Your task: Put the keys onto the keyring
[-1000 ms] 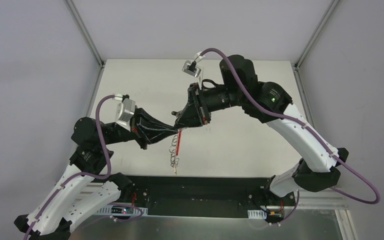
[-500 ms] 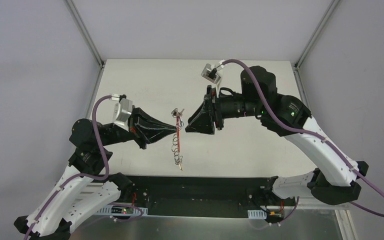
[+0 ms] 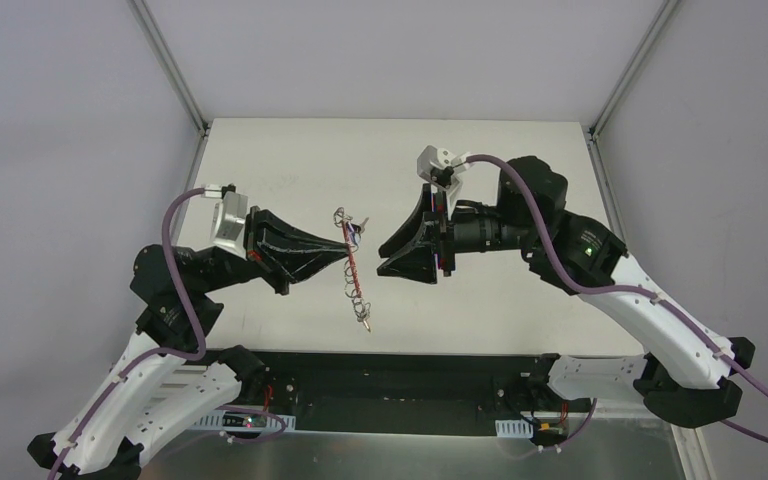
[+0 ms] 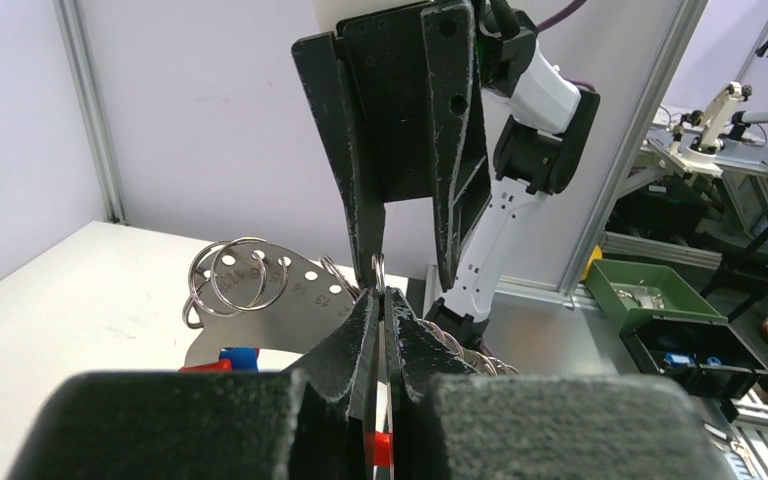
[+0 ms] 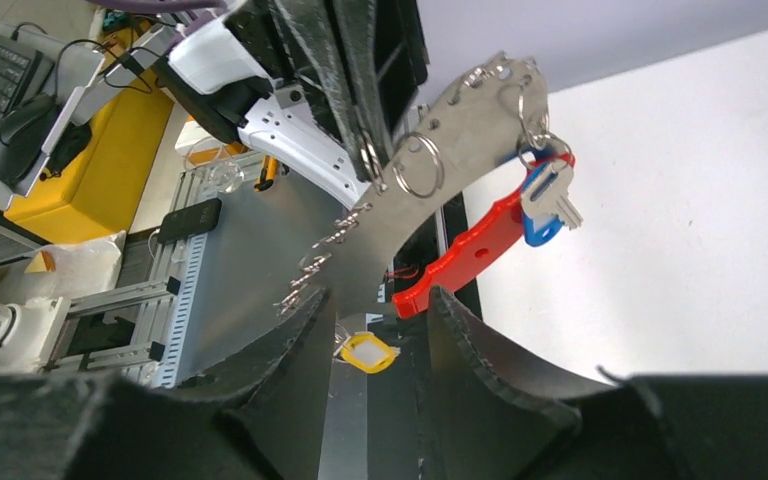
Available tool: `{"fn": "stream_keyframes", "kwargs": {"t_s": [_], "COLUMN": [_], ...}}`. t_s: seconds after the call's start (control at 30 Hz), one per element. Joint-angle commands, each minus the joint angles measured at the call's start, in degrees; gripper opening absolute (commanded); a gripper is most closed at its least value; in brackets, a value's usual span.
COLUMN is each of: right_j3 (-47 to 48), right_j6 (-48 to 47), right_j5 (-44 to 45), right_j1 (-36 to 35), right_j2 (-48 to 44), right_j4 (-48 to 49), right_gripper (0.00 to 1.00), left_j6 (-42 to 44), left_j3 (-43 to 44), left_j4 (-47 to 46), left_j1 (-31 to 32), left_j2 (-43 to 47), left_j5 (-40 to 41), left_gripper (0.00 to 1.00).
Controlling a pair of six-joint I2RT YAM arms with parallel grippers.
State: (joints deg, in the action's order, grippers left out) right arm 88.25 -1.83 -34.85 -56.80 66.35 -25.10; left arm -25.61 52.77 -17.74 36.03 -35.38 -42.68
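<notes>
Top view: I see the left claw [image 3: 345,250] clamped on the keyring [image 3: 352,272], which hangs from it over the worktop [image 3: 290,160]. The right claw [image 3: 381,259] stands spread, just beside the keyring, not touching.

Left wrist view: the left claw's fingers [image 4: 360,330] press together on a small metal ring of the keyring [image 4: 250,285]. The right claw [image 4: 407,270] faces them, jaws apart.

Right wrist view: the right claw [image 5: 372,320] is apart below the keyring [image 5: 460,140]. The blue key [image 5: 538,225] hangs on a ring beside the strap [image 5: 470,250], and the tag [image 5: 365,352] shows between the fingers.

Keyring [image 3: 354,278] between left pincer [image 3: 345,251] and right pincer [image 3: 380,257], over table [image 3: 290,160].
</notes>
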Motion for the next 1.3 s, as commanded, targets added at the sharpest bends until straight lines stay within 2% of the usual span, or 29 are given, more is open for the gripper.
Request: {"fn": "stream_keyframes", "kwargs": {"t_s": [0.0, 0.1, 0.4, 1.27], "right_j3": [-0.3, -1.0, 1.1, 5.1], "right_j6": [-2.5, -3.4, -6.8, -9.2], "right_j5": [-4.5, -6.4, -7.1, -2.9], "right_j1": [-0.7, -1.3, -3.3, -6.8], "right_j2": [-0.8, -1.0, 1.1, 4.2], "right_j4": [9.6, 13.0, 14.6, 15.7], "right_gripper": [0.42, 0.43, 0.43, 0.4], "left_j6": [-2.1, -2.5, -3.8, -5.1], "left_j3": [0.4, 0.2, -0.2, -1.1], "left_j4": [-5.6, -6.1, -7.5, -9.6], "left_j1": [0.4, 0.4, 0.4, 0.4], "left_j2": [0.9, 1.0, 1.9, 3.5], "left_j5": [1.9, 2.3, 2.6, 1.3], "left_gripper": [0.0, 0.0, 0.0, 0.0]}}
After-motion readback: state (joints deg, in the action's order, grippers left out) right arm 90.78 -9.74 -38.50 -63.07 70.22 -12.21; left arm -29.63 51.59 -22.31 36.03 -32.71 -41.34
